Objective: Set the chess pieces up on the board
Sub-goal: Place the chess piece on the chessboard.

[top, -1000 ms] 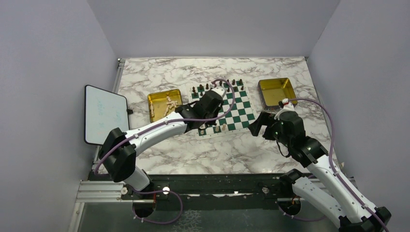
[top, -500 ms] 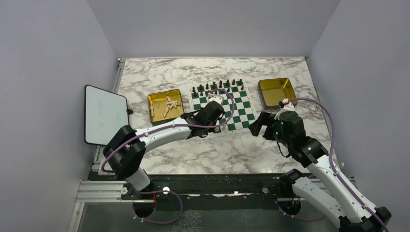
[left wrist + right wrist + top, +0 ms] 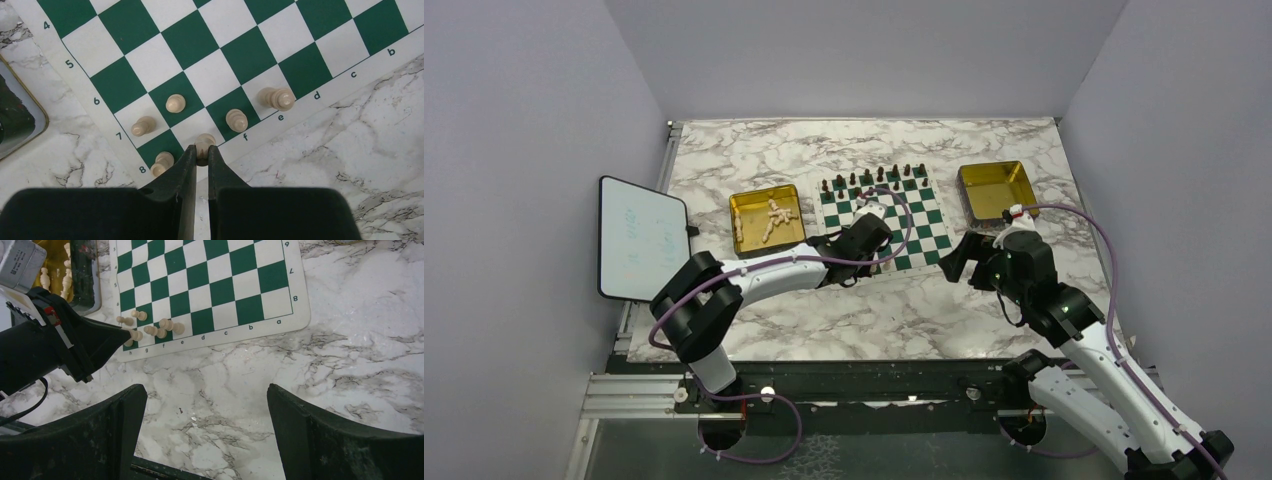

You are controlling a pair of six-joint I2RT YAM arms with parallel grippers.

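Note:
The green and white board (image 3: pixel 924 225) lies mid-table; it also shows in the left wrist view (image 3: pixel 210 80) and the right wrist view (image 3: pixel 220 285). My left gripper (image 3: pixel 201 152) is shut on a cream chess piece (image 3: pixel 204 144) standing on a white square at the board's near edge, between marks 8 and f. Several other cream pieces stand close by, such as one (image 3: pixel 175 103) and another (image 3: pixel 236 120). In the top view the left gripper (image 3: pixel 872 262) is at the board's near left corner. My right gripper (image 3: pixel 205 410) is open and empty above bare marble, right of the board (image 3: pixel 959 258).
A gold tray (image 3: pixel 736 200) left of the board holds several loose cream pieces (image 3: pixel 769 218). An empty-looking gold tray (image 3: pixel 996 187) sits at the right. Dark pieces (image 3: pixel 879 177) line the board's far edge. A white tablet (image 3: pixel 639 237) lies at the far left.
My left gripper has moved toward the board's near edge and come down with the cream piece. The right arm has not moved.

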